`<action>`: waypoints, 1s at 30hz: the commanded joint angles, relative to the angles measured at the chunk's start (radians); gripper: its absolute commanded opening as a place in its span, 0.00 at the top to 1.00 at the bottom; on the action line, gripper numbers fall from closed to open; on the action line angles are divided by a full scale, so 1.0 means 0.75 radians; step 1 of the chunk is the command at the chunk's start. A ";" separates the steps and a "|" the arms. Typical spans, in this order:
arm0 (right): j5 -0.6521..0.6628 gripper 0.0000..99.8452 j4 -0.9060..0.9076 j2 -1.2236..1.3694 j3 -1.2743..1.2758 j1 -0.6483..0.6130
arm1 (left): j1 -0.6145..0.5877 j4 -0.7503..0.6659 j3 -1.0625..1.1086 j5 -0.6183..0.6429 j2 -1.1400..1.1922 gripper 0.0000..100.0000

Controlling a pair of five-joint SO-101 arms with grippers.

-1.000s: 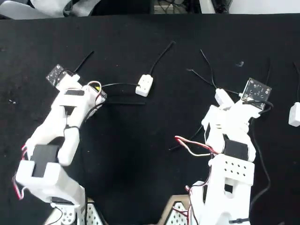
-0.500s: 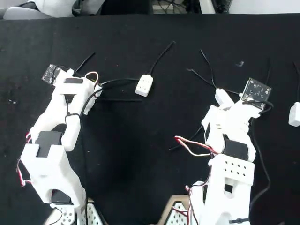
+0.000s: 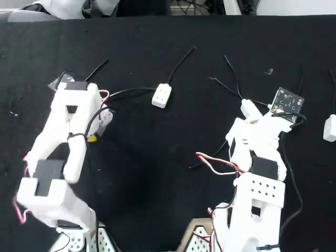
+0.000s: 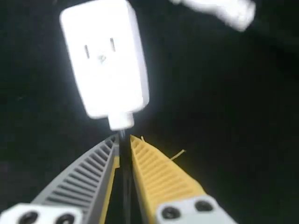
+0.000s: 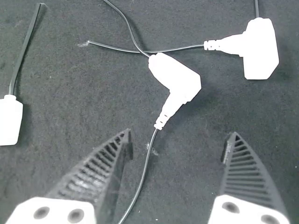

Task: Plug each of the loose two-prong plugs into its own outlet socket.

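1. High view: a white socket block (image 3: 161, 96) lies on the black table (image 3: 168, 173). The left arm (image 3: 68, 121) stands to one side of it, and the right arm (image 3: 257, 152) is well apart on the other side.
2. Left wrist view: the left gripper (image 4: 124, 142) is pinched tight on a black cable (image 4: 124, 177), just beside the cable end of a socket block (image 4: 105, 56). I cannot tell whether this is the same block.
3. Right wrist view: the right gripper (image 5: 180, 134) gapes wide and holds nothing. A plug (image 5: 177, 84) lies just ahead of the gap, pushed into a white block (image 5: 9, 119).
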 commanded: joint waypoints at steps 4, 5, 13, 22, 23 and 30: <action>-0.004 0.70 -0.014 -0.040 -0.007 0.020 | -0.111 0.409 -0.034 -0.951 -0.362 0.97; -0.004 0.70 -0.014 -0.040 -0.007 0.020 | -0.140 0.423 -0.040 -1.047 -0.413 0.97; -0.004 0.70 -0.014 -0.040 -0.009 0.020 | -0.175 0.401 -0.206 -1.475 -0.829 0.97; -0.004 0.70 -0.010 -0.040 -0.007 0.020 | -0.564 -0.282 0.140 -1.340 -0.604 0.97; -0.004 0.70 -0.010 -0.040 -0.007 0.020 | -0.580 -0.313 0.165 -1.338 -0.579 0.97; -0.004 0.70 -0.010 -0.040 -0.007 0.020 | -0.684 -0.421 0.204 -1.217 -0.552 0.97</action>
